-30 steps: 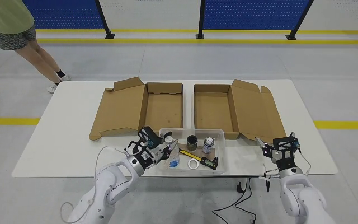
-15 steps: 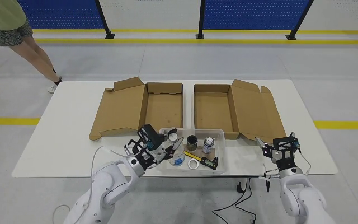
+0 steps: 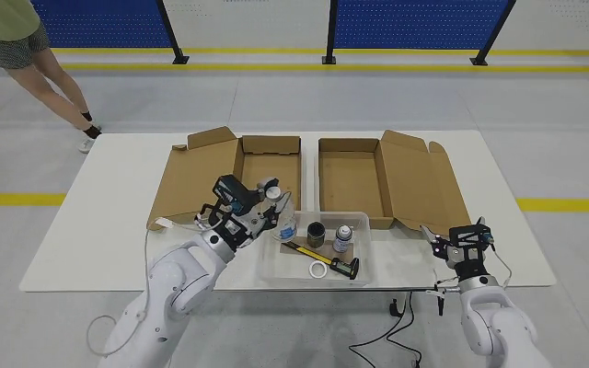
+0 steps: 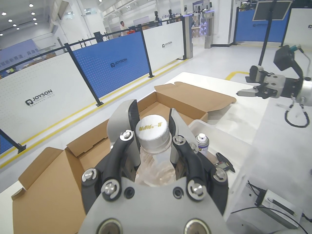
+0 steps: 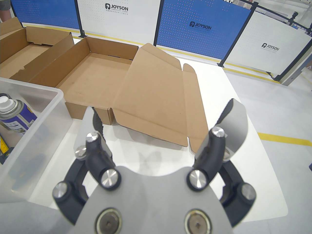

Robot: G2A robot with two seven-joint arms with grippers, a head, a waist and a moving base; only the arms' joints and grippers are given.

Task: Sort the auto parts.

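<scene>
My left claw [image 3: 265, 204] has risen out of the clear bin [image 3: 361, 219] and swung toward the left cardboard box [image 3: 267, 175], taking the white-capped bottle [image 4: 152, 129] with it. A second ago it was low among the bin's contents. Its fingers are clamped on the bottle at the cap. The bottle now hangs in the air over the bin's far corner, by the box's near wall.

My right claw [image 5: 163, 115] has not stirred. It rests spread apart and empty over the table [image 3: 110, 212], near the right box [image 5: 97, 74].

I judge the pick done and the carry under way, and I should get over the box floor before letting go. The spray can [image 3: 342, 237], dark tin [image 3: 316, 233] and tape ring [image 3: 318, 270] wait in the bin.
</scene>
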